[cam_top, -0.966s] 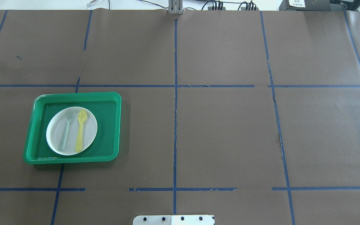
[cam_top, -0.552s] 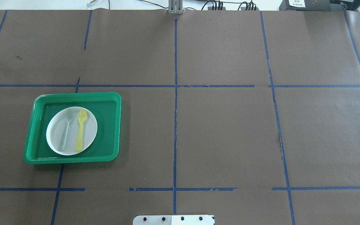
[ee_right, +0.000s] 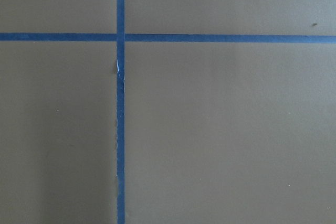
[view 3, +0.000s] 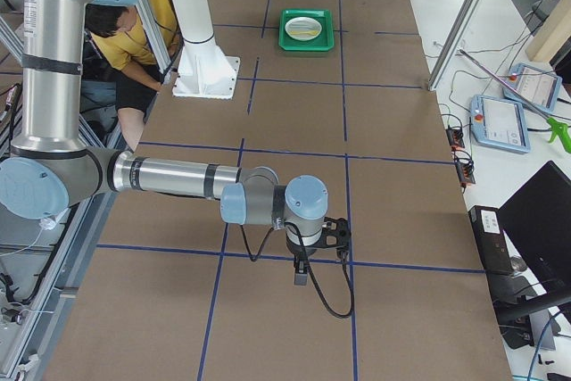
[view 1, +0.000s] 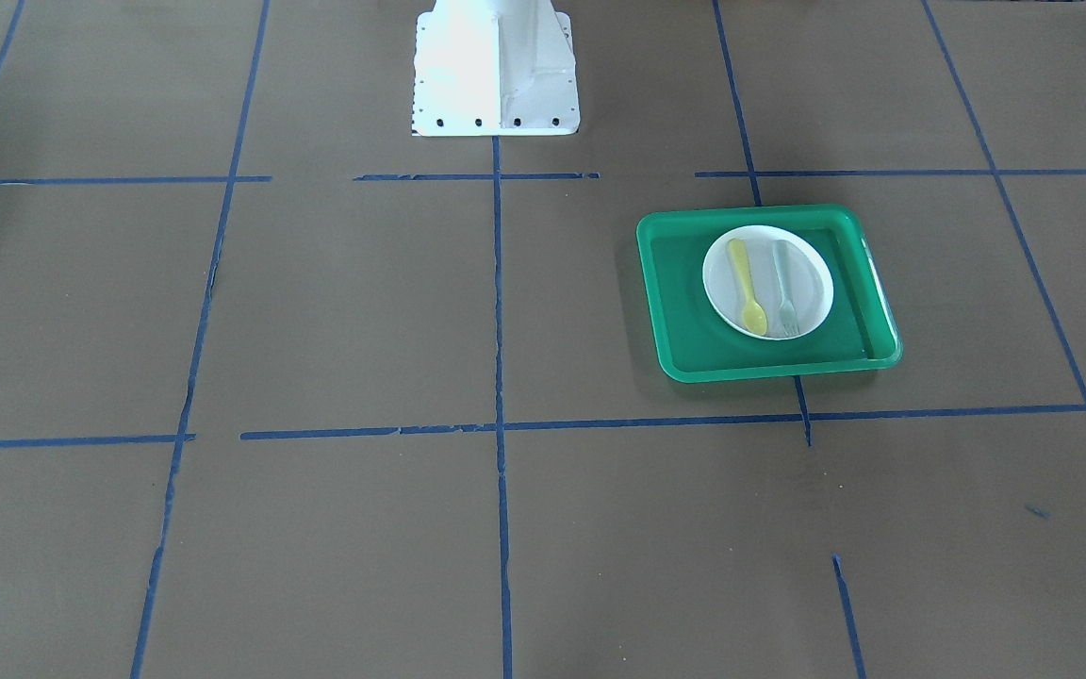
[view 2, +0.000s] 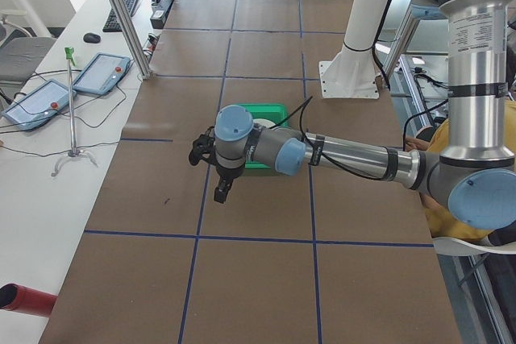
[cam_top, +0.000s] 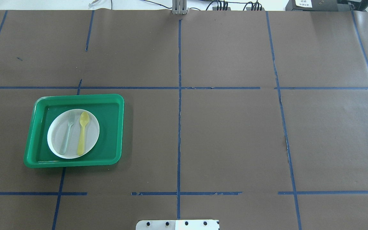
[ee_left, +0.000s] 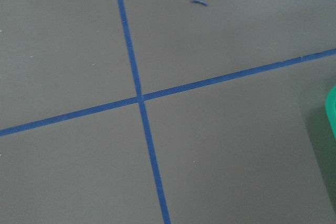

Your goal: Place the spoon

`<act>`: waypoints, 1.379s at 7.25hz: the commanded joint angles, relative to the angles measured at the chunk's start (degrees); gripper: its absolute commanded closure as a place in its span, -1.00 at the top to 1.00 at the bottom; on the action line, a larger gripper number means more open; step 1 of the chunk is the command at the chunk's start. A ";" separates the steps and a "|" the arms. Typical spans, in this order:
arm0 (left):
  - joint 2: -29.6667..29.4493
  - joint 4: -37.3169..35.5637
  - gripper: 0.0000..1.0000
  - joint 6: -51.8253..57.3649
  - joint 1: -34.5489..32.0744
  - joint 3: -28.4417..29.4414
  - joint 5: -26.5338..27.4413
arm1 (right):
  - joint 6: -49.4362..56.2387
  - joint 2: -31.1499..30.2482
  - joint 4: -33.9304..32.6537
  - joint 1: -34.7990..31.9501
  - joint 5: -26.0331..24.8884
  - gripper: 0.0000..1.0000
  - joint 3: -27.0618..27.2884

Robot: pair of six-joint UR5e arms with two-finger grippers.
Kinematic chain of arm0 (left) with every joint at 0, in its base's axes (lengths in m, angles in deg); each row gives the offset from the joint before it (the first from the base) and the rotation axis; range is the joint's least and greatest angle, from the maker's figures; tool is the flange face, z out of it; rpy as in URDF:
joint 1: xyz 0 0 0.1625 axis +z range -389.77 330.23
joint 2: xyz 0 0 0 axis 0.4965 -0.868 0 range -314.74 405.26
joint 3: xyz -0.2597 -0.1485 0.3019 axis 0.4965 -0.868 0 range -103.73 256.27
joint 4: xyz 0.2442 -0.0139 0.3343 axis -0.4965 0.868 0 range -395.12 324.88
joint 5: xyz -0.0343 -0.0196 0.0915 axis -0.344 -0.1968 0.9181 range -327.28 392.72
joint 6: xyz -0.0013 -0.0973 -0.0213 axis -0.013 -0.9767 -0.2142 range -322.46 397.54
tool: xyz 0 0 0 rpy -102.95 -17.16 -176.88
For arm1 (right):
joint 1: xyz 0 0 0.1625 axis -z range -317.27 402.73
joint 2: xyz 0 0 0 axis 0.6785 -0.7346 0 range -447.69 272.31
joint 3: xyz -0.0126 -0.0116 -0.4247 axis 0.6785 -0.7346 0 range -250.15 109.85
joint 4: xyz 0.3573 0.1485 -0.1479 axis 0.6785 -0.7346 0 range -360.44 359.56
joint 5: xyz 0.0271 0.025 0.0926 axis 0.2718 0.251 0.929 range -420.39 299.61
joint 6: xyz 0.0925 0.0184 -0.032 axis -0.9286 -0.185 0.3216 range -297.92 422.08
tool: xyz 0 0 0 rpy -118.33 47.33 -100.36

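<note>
The pale-yellow spoon (cam_top: pixel 82 132) lies on a white plate (cam_top: pixel 92 127), bowl pointing away from the robot, right of a pale grey-green fork (cam_top: pixel 67 132). The plate sits in a green tray (cam_top: pixel 75 97) on the table's left half. In the front view the spoon (view 1: pixel 747 286) lies left of the fork (view 1: pixel 784 288). My left gripper (view 2: pixel 219 191) hangs over the table beyond the tray's left side, empty of the spoon. My right gripper (view 3: pixel 302 274) hangs over the far right of the table. I cannot tell if either is open or shut.
Brown paper with blue tape lines covers the table. The white robot base (view 1: pixel 496 71) stands at the near middle edge. A tray corner (ee_left: pixel 332 111) shows in the left wrist view. A seated person (view 3: pixel 134 24) is behind the robot.
</note>
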 commanded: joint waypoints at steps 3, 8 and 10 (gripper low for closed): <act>-6.43 15.96 1.00 -39.17 27.16 -3.71 11.88 | 0.00 0.00 0.00 0.00 0.00 1.00 0.00; -13.23 15.18 0.81 -55.56 43.13 2.10 28.51 | 0.00 0.00 0.00 0.00 0.00 1.00 0.00; -13.31 12.56 0.01 -58.64 44.54 2.10 28.61 | 0.00 0.00 0.00 0.00 0.00 1.00 0.00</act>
